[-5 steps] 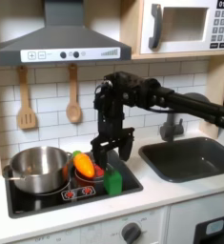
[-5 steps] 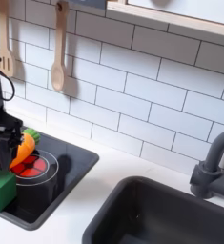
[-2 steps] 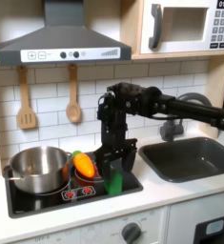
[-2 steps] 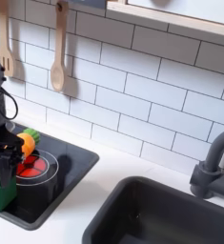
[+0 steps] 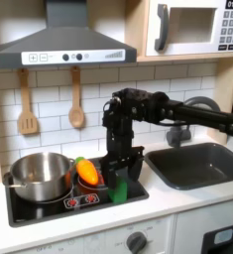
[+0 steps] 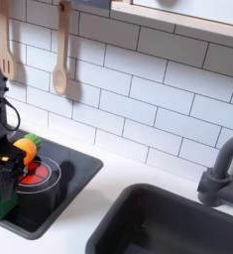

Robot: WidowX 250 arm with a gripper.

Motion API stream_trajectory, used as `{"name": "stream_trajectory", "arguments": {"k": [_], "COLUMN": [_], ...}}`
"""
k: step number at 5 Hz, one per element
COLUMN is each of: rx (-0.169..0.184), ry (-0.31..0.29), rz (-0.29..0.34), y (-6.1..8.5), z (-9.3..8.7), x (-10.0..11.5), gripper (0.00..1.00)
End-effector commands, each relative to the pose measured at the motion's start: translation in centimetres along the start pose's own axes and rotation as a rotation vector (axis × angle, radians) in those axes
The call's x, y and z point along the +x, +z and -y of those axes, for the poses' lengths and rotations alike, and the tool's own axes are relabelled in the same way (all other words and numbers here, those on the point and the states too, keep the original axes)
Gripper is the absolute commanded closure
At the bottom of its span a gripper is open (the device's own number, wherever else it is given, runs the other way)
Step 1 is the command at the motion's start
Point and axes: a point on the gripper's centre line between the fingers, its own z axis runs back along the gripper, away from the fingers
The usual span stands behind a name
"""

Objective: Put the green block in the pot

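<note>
The jaws are seen spread to either side of the green block (image 5: 117, 190), not yet pressed against it, as far as can be judged. The gripper (image 5: 119, 179) is lowered over the stovetop (image 5: 49, 210), where the block stands beside the orange toy vegetable (image 5: 87, 172). The block is judged light, stiff and smooth; its flat opposite sides are best pinched. The pot (image 5: 37, 175) is set on the first exterior view's left.

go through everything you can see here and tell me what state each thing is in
gripper: lowered over the green block, fingers either side; grip unclear
green block: on the stovetop, not in the pot
pot: upright, lid off, no block inside
orange toy vegetable: resting beside the pot
sink basin: no water seen
</note>
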Motion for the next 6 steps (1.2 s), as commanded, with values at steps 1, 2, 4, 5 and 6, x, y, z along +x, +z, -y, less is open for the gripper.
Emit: {"name": "stream_trajectory", "arguments": {"k": [1, 2, 4, 5, 6], "rx": [0.003, 0.008, 0.014, 0.017, 0.039], "ry": [0.012, 0.017, 0.028, 0.027, 0.015], "rz": [-0.014, -0.005, -0.038, -0.061, -0.045], "y": [-0.4, -0.3, -1.2, -1.9, -1.6], "z": [-0.1, -0.2, -0.2, -0.3, -0.1], "x": [0.2, 0.5, 0.7, 0.8, 0.6], "gripper": [0.00, 0.00, 0.00, 0.00, 0.00]}}
